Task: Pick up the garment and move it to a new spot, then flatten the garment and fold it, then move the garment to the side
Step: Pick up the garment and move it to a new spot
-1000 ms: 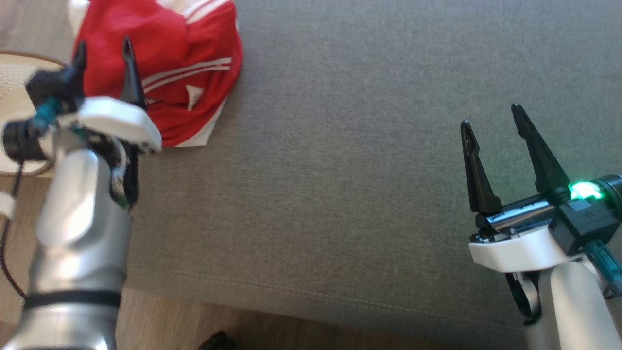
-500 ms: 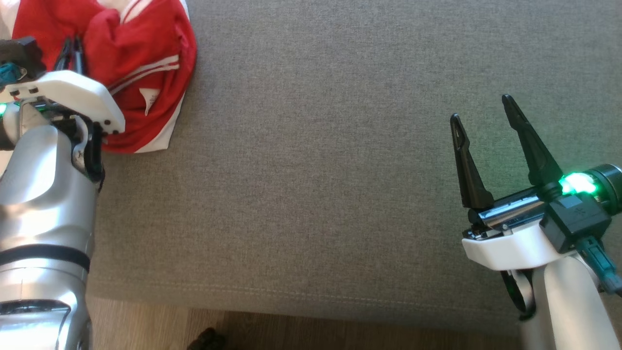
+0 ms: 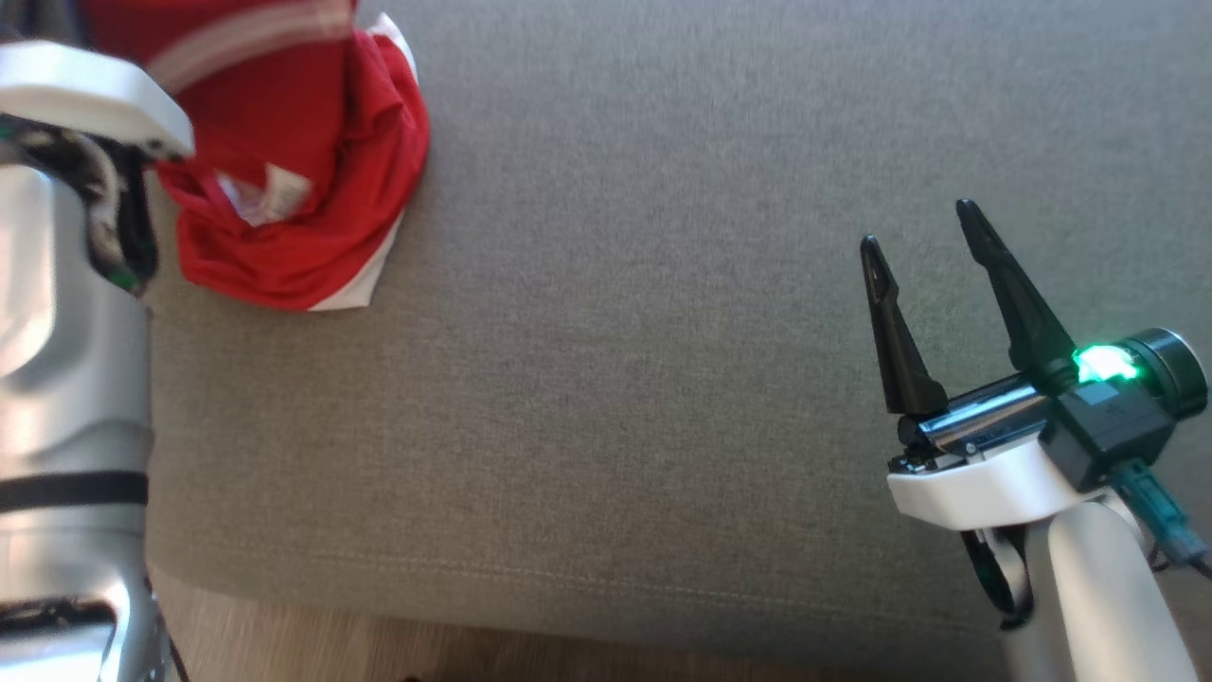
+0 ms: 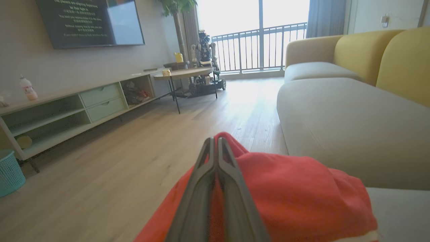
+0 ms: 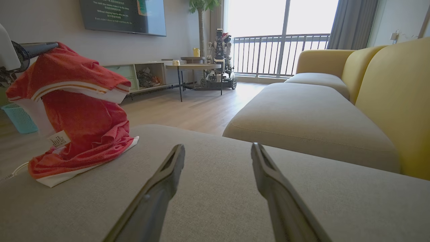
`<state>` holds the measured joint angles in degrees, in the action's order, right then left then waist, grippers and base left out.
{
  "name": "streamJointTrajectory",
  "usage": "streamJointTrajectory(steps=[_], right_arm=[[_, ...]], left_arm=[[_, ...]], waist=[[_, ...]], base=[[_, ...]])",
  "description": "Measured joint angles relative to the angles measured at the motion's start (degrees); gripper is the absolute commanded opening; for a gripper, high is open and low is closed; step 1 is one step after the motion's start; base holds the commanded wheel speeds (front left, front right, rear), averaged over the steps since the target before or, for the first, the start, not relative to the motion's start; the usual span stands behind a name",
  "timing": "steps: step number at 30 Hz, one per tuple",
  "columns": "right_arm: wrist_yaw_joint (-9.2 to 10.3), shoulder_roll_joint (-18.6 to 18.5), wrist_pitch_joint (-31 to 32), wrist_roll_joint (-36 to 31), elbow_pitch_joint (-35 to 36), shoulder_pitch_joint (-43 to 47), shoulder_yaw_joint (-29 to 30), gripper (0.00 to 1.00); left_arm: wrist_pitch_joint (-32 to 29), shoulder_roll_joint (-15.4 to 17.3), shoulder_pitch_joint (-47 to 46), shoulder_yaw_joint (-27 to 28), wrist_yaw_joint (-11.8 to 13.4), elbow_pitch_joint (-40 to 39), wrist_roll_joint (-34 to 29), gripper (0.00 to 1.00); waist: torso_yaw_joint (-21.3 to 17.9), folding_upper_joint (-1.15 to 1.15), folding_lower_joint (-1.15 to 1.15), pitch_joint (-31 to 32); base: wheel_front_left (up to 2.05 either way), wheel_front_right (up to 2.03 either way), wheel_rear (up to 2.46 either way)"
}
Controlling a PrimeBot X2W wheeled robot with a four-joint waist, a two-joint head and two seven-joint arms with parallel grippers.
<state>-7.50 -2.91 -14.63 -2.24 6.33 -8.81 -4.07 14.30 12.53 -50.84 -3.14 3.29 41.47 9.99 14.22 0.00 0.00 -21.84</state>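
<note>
The garment (image 3: 312,180) is red with white stripes and a white hem. It hangs partly lifted at the upper left of the grey cushion (image 3: 644,332), its lower folds still resting there. In the left wrist view my left gripper (image 4: 215,143) is shut on a pinch of the garment (image 4: 295,188). The right wrist view shows the garment (image 5: 77,127) raised from its top by the left fingers (image 5: 40,48). My right gripper (image 3: 923,227) stands open over the right side of the cushion, nothing between its fingers (image 5: 161,181).
The cushion's front seam and wooden floor (image 3: 426,654) lie along the bottom of the head view. Beyond are a yellow-backed sofa (image 5: 336,97), a low TV cabinet (image 4: 67,107), a small round table (image 5: 193,67) and a teal basket (image 4: 10,171).
My left gripper shut on the garment and rose with it, pulling its upper part off the cushion. The head camera shifted. The right gripper stayed open in much the same place.
</note>
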Motion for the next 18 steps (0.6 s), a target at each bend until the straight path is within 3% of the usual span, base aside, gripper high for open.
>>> streamJointTrajectory(steps=[4, 8, 13, 18], right_arm=[[0.0, 0.0, 0.0, 2.3, -0.1, 0.0, 0.5, 1.0], [0.0, 0.0, 0.0, 3.8, -0.6, 0.1, 0.6, 1.0], [0.0, 0.0, 0.0, 6.3, -1.0, 0.1, 1.1, 1.0], [0.0, 0.0, 0.0, 7.6, -1.0, 0.2, 1.9, 1.0]], left_arm=[[0.3, 0.4, 3.7, 1.8, 1.8, -14.4, -1.9, 0.0], [0.4, 0.2, 6.2, 1.1, 1.2, -24.3, -3.6, 0.0], [0.4, -0.7, 7.4, -1.8, -0.4, -30.6, -3.9, 0.0], [-0.5, -3.3, 8.4, -6.2, -2.4, -35.3, -3.9, 0.0]], waist=[[0.2, 0.0, 0.0, 2.9], [0.0, 0.0, 0.0, 5.3], [-1.7, 0.0, 0.0, 7.7], [-5.8, 0.0, 0.0, 9.2]], base=[[0.0, 0.0, 0.0], [0.0, 0.0, 0.0], [0.0, 0.0, 0.0], [0.0, 0.0, 0.0]])
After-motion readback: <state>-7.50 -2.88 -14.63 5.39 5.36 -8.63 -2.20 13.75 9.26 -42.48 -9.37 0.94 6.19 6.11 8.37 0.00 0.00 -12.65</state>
